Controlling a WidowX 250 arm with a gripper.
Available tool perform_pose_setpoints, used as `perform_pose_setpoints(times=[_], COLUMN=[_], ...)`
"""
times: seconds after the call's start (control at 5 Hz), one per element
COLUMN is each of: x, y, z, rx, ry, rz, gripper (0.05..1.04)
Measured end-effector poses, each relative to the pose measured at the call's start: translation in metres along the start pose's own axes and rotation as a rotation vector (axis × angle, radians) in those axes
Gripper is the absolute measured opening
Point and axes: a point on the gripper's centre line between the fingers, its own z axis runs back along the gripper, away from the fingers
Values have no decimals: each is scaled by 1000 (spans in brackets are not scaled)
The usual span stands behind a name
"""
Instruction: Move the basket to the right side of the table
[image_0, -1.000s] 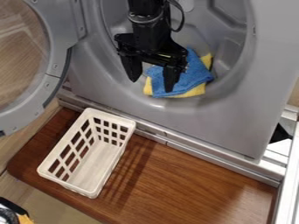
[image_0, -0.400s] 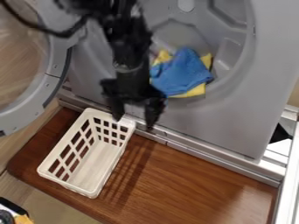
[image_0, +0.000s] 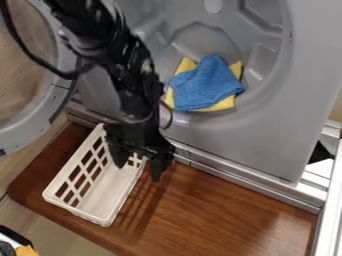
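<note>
At the near left corner, a partly cut-off item (image_0: 27, 250) in black, white and orange is seen. Beyond it, a white plastic lattice basket (image_0: 80, 213) is set upright on the left part of the brown wooden bench (image_0: 220, 210), its length slanted from near left toward far right. The claw (image_0: 137, 172) is held wide, pointed down at the basket's far right part: one finger is placed over the basket's opening, the other outside its right rim. Whether the rim is touched cannot be told. Farther back, the bench is bordered by a metal strip (image_0: 234, 177). Behind that, a blue cloth (image_0: 207, 85) is laid over a yellow cloth (image_0: 226, 103) inside a grey drum (image_0: 200, 42), with a round door (image_0: 57, 97) swung open at left.
</note>
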Motion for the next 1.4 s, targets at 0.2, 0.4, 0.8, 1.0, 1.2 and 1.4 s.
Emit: perform_pose_setpoints(times=[0.2,0.4,0.8,1.0,1.2,1.4], x=[-2,-4,-5,-6,-4,-1], y=[1,-2,-1,-2,-2,-7], z=[-13,-22,-27,-24,-16,0], rx=[14,78,123,119,117,93], ry=[-2,-53,-79,-77,-88,-114], rz=[-30,-34,-8,13,24,53], gripper=[955,787,219,116,97,96])
